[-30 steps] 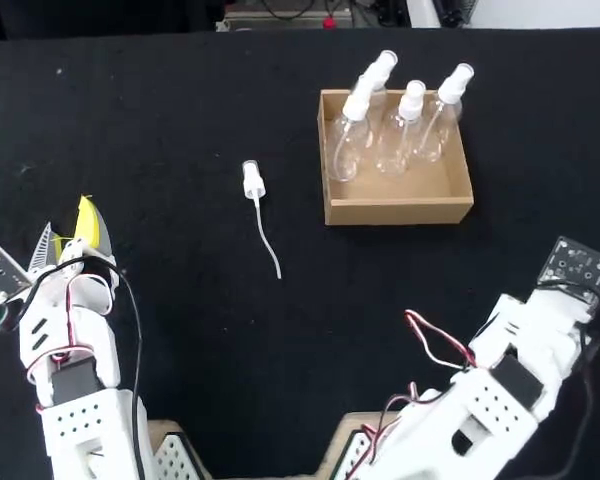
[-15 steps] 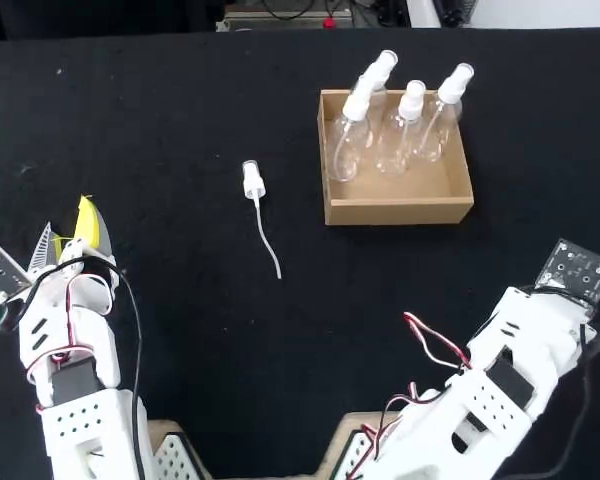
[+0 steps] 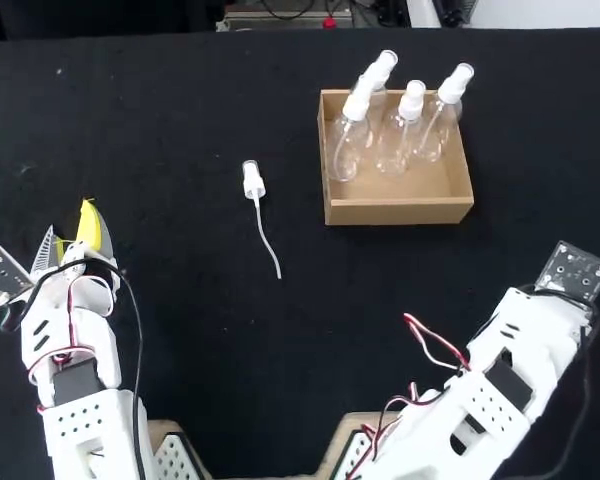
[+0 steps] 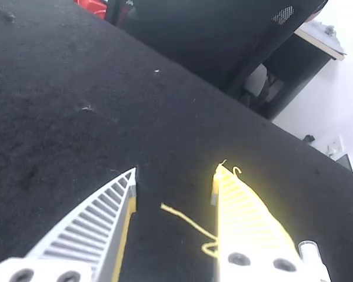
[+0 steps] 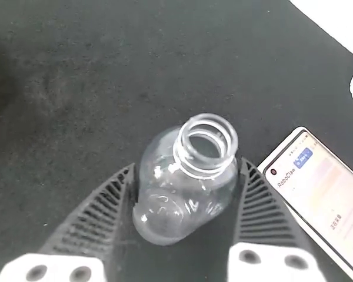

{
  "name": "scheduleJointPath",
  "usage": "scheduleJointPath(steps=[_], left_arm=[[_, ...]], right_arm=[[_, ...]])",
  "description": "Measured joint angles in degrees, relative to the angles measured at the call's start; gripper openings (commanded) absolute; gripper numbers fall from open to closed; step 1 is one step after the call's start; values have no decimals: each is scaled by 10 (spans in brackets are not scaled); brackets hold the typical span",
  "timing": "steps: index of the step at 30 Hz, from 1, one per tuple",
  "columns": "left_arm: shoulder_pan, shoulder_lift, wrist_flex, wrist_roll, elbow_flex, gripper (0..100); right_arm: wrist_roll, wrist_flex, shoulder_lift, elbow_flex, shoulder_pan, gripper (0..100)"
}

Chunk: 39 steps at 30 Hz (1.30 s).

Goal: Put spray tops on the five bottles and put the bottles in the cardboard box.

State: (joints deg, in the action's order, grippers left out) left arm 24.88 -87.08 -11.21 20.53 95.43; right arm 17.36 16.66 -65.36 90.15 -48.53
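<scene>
The right gripper (image 5: 185, 167) is closed on a clear bottle (image 5: 182, 200): the two ribbed fingers (image 5: 100, 217) press against opposite sides of the bottle body. The bottle's long axis runs along the fingers, with the neck toward the gripper base and the body toward the fingertips. Its mouth is open, carries no spray top and faces the wrist camera. A phone (image 5: 317, 188) with a lit screen lies flat on the desk just beside this gripper. The left gripper (image 4: 176, 170) is spread wide, with one white and one yellow finger, and has bare desk between them. It holds and touches nothing. In the high view the left gripper (image 3: 68, 228) is raised over the desk (image 3: 160, 120). A loose spray top (image 3: 253, 183) lies on the desk ahead of the left gripper, off to the right arm's side and well apart from it. The head points away from the arms and the thin tube trails back toward them. The box (image 3: 398, 211) stands beyond the spray top, far ahead of the right arm. It holds four bottles (image 3: 392, 145), all upright with white spray tops fitted, grouped against the far wall. The desk is covered in black cloth. Dark furniture and a white wall lie beyond its edge in the left wrist view.
</scene>
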Motion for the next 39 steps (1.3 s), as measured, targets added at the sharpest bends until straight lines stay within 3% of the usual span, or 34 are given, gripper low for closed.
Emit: scheduleJointPath(steps=[6, 12, 17, 20, 23, 32, 39], left_arm=[[-5, 0, 0, -1, 0, 202], [-98, 1, -3, -113, 0, 202], [-210, 1, -116, -194, -23, 202], [-262, 1, -208, -195, -71, 202], [-276, 1, -244, -195, -91, 202], [-291, 38, -251, -178, -106, 202], [-293, 253, -234, -150, -211, 202]], right_arm=[[-2, 40, 5, -49, -36, 169], [-1, 265, 5, -222, -35, 170], [0, 438, 5, -328, 13, 170], [0, 462, 5, -333, 47, 170], [0, 466, 5, -333, 76, 170], [0, 503, 4, -340, 168, 170], [-31, 527, -82, -340, 279, 171]])
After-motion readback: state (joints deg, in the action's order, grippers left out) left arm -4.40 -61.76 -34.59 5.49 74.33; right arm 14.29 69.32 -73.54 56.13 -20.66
